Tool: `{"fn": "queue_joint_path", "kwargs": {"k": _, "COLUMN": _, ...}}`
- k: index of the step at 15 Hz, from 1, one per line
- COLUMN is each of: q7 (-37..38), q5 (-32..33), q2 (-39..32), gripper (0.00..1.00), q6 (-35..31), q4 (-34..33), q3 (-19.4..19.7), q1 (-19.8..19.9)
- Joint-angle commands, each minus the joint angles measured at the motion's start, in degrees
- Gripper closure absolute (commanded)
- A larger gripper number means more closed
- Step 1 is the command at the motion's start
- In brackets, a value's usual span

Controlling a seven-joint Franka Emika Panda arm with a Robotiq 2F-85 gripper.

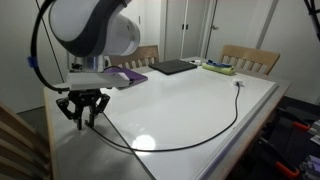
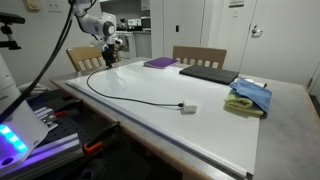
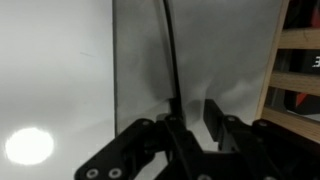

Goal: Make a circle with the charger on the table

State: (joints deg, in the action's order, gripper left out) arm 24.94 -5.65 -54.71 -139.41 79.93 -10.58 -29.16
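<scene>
The charger is a thin black cable lying on the table's white board [image 1: 190, 105]. In both exterior views it curves from the gripper end [image 1: 150, 149] [image 2: 120, 94] to a small plug [image 1: 237, 84] [image 2: 187, 107]. My gripper [image 1: 83, 112] [image 2: 108, 58] is low over the table corner, at the cable's other end. In the wrist view the cable [image 3: 170, 55] runs up the frame from beside the left finger. The fingers [image 3: 192, 108] stand apart, with grey surface showing between them. The gripper is open around the cable and not closed on it.
A dark laptop [image 1: 175, 67] [image 2: 208, 73] and a purple flat item [image 1: 125, 76] [image 2: 159, 63] lie at the far side. A blue and yellow cloth [image 2: 248, 97] lies near the laptop. Wooden chairs [image 1: 250, 58] [image 2: 198, 56] stand behind the table. A wooden frame [image 3: 298, 70] is beside the corner.
</scene>
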Motion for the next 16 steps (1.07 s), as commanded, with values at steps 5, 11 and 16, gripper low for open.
{"fn": "queue_joint_path", "kwargs": {"k": 5, "q7": -5.13, "q5": -0.73, "q2": -0.90, "gripper": 0.99, "q6": -0.14, "q4": 0.23, "q3": -1.55, "q1": 1.11}}
{"fn": "queue_joint_path", "kwargs": {"k": 11, "q7": -8.54, "q5": -1.56, "q2": -0.31, "gripper": 0.99, "q6": 1.02, "q4": -0.24, "q3": -3.66, "q1": 1.97}}
{"fn": "queue_joint_path", "kwargs": {"k": 16, "q7": -9.63, "q5": -1.53, "q2": 1.01, "gripper": 0.99, "q6": 1.92, "q4": -0.64, "q3": -4.48, "q1": 2.33}}
